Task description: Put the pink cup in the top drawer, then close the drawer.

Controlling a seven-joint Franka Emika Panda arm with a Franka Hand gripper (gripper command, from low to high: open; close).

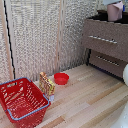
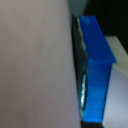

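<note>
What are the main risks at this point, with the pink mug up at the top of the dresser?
1. In the wrist view the pink mug fills the frame against a blue fingertip; the view below is blocked, so it may be released too high.
2. In the exterior view the mug sits at the frame's edge above the open top drawer; it may catch the drawer front of the dresser.

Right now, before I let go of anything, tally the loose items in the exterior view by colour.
Red: 2, the plastic basket and the shallow bowl.
Pink: 1, the mug up at the dresser's top drawer.
Yellow-brown: 1, a packet beside the basket.
Total: 4.
</note>
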